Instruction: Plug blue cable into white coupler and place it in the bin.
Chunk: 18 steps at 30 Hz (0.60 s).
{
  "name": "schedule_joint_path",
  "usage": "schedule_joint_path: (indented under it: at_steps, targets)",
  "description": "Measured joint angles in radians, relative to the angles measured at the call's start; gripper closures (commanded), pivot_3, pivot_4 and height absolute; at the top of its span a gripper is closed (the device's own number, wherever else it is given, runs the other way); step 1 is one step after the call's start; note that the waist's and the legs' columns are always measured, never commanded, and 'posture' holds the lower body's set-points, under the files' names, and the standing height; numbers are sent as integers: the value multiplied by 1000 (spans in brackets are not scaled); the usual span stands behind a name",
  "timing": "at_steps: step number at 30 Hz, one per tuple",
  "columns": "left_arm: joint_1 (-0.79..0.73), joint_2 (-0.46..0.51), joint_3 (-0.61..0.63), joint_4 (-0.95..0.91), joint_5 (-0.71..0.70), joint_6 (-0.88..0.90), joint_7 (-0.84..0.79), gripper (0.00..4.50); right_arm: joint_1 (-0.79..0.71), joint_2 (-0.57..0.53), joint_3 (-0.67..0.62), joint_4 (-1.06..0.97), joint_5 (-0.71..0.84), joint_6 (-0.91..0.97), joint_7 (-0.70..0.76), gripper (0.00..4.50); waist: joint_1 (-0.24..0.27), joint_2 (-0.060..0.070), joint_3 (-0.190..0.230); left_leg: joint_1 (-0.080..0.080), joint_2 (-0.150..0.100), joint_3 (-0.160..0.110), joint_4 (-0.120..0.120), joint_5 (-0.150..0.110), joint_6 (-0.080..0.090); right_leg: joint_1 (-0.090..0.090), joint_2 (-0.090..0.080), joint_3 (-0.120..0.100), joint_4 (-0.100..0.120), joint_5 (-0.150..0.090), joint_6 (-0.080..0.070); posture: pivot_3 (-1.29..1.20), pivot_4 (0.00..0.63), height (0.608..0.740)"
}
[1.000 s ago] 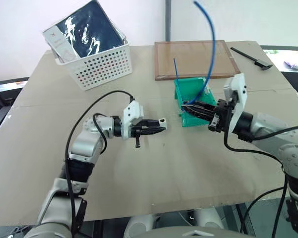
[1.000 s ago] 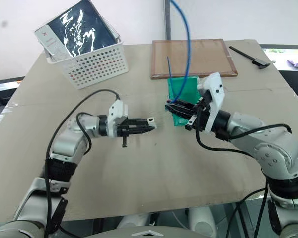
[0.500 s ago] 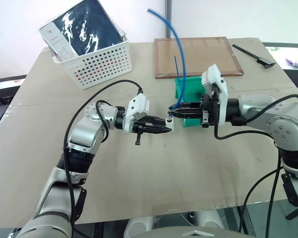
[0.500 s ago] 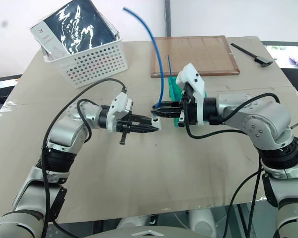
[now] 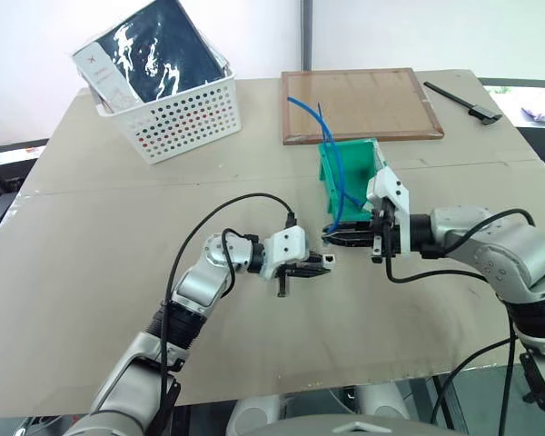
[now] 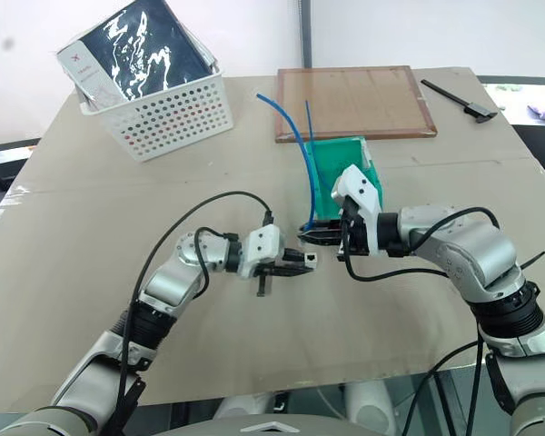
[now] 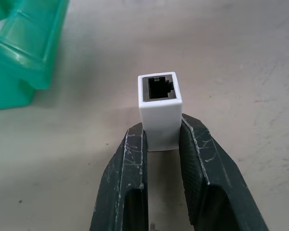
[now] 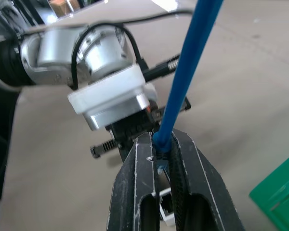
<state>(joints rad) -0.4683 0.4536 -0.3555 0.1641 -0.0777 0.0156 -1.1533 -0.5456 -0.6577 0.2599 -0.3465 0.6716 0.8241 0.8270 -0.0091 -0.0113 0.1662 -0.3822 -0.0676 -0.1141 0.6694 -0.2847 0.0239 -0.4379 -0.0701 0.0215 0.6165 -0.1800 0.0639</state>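
Note:
My left gripper [image 5: 322,264] is shut on the white coupler [image 7: 159,110], a small boxy block whose dark socket faces away from the fingers and has nothing in it. My right gripper [image 5: 332,238] is shut on the blue cable [image 8: 191,53] close to its plug end. That end hovers just above and beyond the coupler [image 6: 309,258], apart from it. The cable arcs up from the fingers and back over the green bin [image 5: 368,156], which stands just behind both grippers. Both grippers are low over the table's middle, tips almost meeting.
A second thin blue cable [image 5: 323,123] rises out of the bin. Behind the bin lies a wooden board [image 5: 381,100], with a black tool [image 5: 463,102] to its right. A white perforated basket [image 5: 186,118] holding a dark package stands at the far left.
Both grippers have sunk toward the table and drawn closer to me, still tip to tip. The cable's free end has dropped but is still well up in the air.

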Motion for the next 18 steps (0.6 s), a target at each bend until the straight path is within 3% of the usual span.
schedule_joint_path:
  at_steps: [9,18]
  targets:
    - [-26,-7,-2,72,7,-67,-15,4150,24,3,86,64,-165,-111,86,4500,-2,-2,-1,2,0,0,2,0,0,1,0,0,5,0,0,0,150,740]
    - [-34,-4,-2,80,7,-68,-31,4150,26,30,77,113,-202,-164,128,4500,-2,-2,-2,3,0,0,2,0,-1,1,0,0,5,0,0,0,150,740]
